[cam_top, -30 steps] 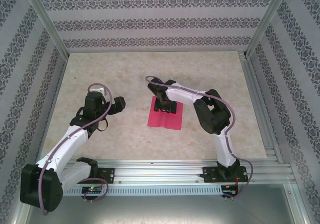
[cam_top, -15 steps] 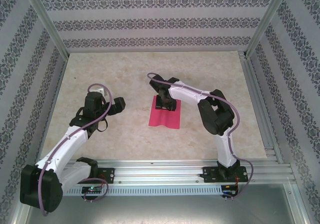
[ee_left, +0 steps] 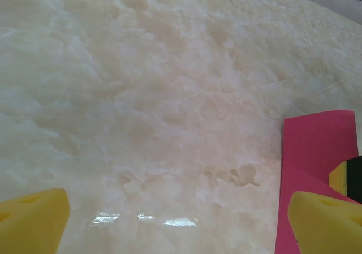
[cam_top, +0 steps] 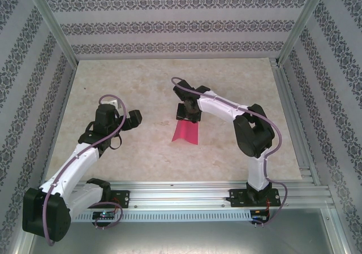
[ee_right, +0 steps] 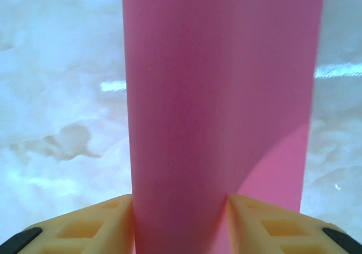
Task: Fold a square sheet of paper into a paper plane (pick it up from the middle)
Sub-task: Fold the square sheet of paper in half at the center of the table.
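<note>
**Table** [cam_top: 141,158]: a pale marbled surface on which the sheet of paper [cam_top: 186,132] lies near the middle; all places below are given relative to this sheet.

**Right arm** [cam_top: 251,135]: it rises from its base at the near edge, to the right of the sheet. It bends sharply at the elbow and reaches leftward over the sheet's far end, with the wrist pointing down.

**Left arm** [cam_top: 85,155]: it slants up from its base, well to the left of the sheet. Its wrist is turned toward the sheet and stands clearly apart from it.

**Sheet of paper** [ee_right: 215,95]: magenta-red and no longer flat, it is bowed upward into a long ridge. In the left wrist view its near corner [ee_left: 317,152] is out of frame.

**Right gripper** [cam_top: 188,115]: its jaws are narrowed onto the sheet. In the right wrist view the ridge runs between the two yellow pads [ee_right: 102,225] and touches both, so the paper is pinched.

**Left gripper** [ee_left: 178,225]: its jaws are spread wide and hold nothing, with bare table between them. One of its yellow pads overlaps the sheet's edge in its own view.
</note>
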